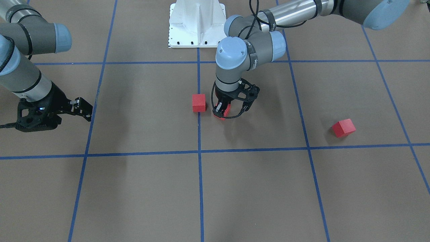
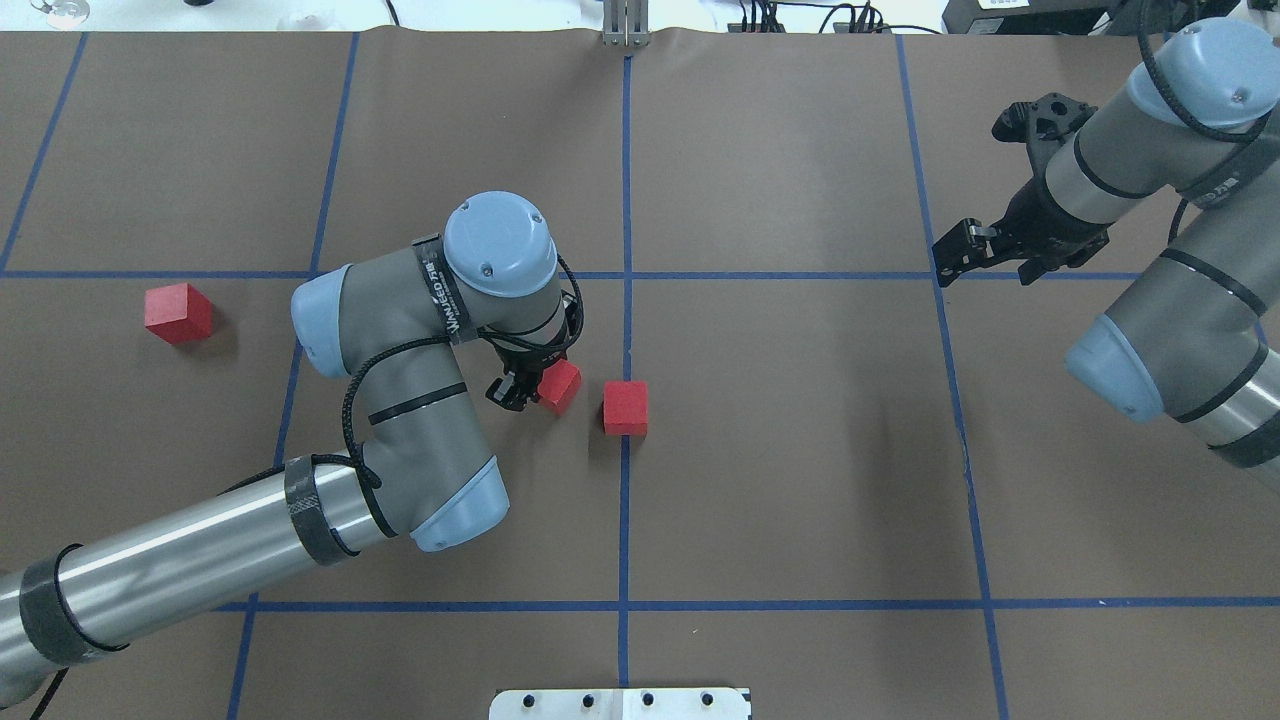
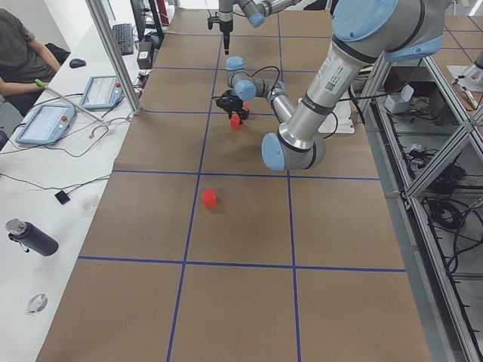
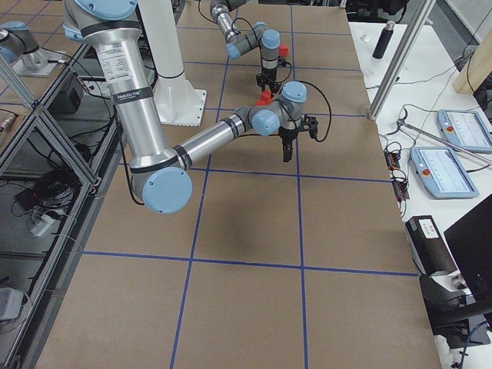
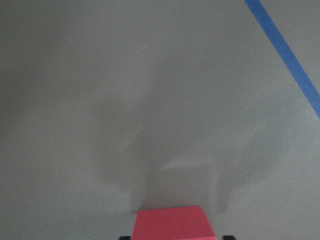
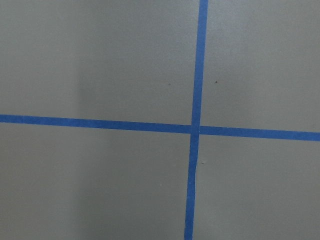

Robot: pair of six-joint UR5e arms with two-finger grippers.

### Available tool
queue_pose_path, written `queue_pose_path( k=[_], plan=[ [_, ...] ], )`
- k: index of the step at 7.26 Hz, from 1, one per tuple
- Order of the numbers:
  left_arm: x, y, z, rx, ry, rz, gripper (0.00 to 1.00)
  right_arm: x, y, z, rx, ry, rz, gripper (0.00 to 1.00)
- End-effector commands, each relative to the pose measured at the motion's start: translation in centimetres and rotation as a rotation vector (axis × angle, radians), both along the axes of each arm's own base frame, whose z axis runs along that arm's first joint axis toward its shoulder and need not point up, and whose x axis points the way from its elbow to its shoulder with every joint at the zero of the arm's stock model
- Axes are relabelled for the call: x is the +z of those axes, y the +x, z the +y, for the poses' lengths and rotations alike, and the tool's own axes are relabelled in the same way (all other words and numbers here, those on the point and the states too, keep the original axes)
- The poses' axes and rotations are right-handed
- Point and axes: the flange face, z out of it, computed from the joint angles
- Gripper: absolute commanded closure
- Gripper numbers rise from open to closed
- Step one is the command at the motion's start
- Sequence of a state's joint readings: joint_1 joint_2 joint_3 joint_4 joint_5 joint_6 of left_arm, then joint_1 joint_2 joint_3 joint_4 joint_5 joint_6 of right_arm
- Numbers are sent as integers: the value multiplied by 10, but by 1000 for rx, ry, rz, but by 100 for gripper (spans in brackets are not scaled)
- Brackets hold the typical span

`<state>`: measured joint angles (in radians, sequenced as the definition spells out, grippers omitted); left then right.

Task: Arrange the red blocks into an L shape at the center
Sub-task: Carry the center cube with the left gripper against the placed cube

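My left gripper (image 1: 222, 112) (image 2: 525, 385) is closing on a red block (image 1: 226, 110) (image 2: 560, 385) (image 5: 172, 222), close to the brown floor. It sits just on my left of the centre blue line (image 2: 626, 330). A second red block (image 1: 198, 102) (image 2: 626, 407) rests on that line, a small gap from the first one. The third red block (image 1: 343, 127) (image 2: 177, 312) (image 3: 209, 197) lies far out on my left side. My right gripper (image 1: 85, 109) (image 2: 955, 248) hangs open and empty far to my right, above a tape crossing (image 6: 195, 129).
The white metal base (image 1: 196, 23) (image 2: 620, 703) stands at the robot's edge of the floor. Beyond the far edge, a side table carries tablets (image 3: 45, 124) and a bottle (image 3: 30, 237), with a seated person (image 3: 19, 53) there.
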<state>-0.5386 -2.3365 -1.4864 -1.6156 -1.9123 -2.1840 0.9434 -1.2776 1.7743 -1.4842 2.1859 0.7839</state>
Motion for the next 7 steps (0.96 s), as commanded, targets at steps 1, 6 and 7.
queue_pose_path(
  k=[1, 6, 7],
  plan=[
    [-7, -2, 1, 7, 13, 11, 100, -1, -1, 0, -2, 1, -1, 0],
    [-37, -58, -50, 528, 676, -24, 100, -5, -2, -1, -2, 7, -5, 0],
    [-37, -50, -51, 617, 751, -36, 100, -6, 0, -1, -2, 12, -8, 0]
  ],
)
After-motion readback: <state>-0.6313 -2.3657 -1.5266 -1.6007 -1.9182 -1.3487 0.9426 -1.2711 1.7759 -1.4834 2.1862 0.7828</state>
